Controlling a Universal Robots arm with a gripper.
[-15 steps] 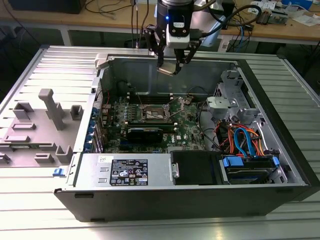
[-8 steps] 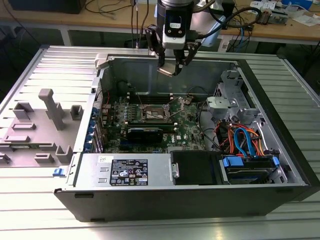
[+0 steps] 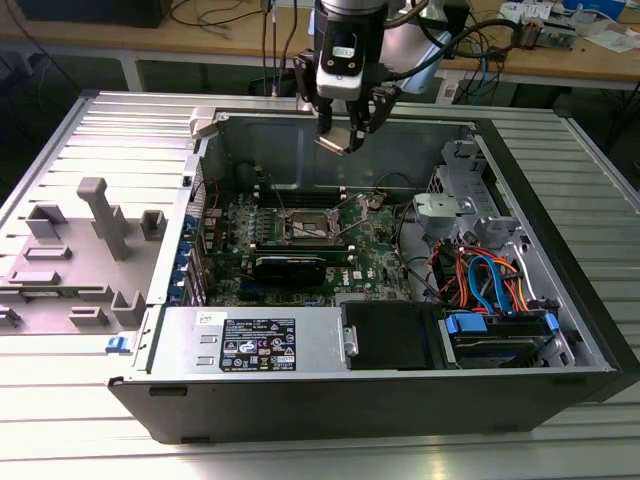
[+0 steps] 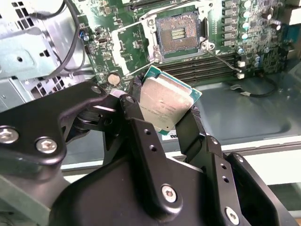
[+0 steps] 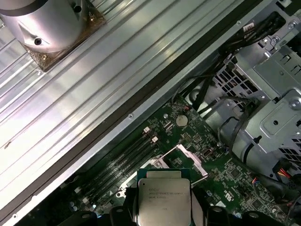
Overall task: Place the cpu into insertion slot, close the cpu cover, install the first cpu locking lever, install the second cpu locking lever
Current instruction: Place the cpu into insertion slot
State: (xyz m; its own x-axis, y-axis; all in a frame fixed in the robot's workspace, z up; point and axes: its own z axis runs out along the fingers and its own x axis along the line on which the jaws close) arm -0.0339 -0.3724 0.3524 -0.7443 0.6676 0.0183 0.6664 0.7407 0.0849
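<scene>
we see a silver metal table point(image 3: 90, 440) with long ribs running across its top. an open black computer case point(image 3: 400, 400) lies flat on it, taking up the middle and the exterior view's right side. on the exterior view's left, just beside the case, a grey plastic holder point(image 3: 70, 260) rests on the table, with several upright posts and small pockets. in the first wrist view we find the same ribbed top, and on it a round silver column point(image 5: 47, 19) standing on a flat plate point(image 5: 94, 21) set on the ribs
</scene>
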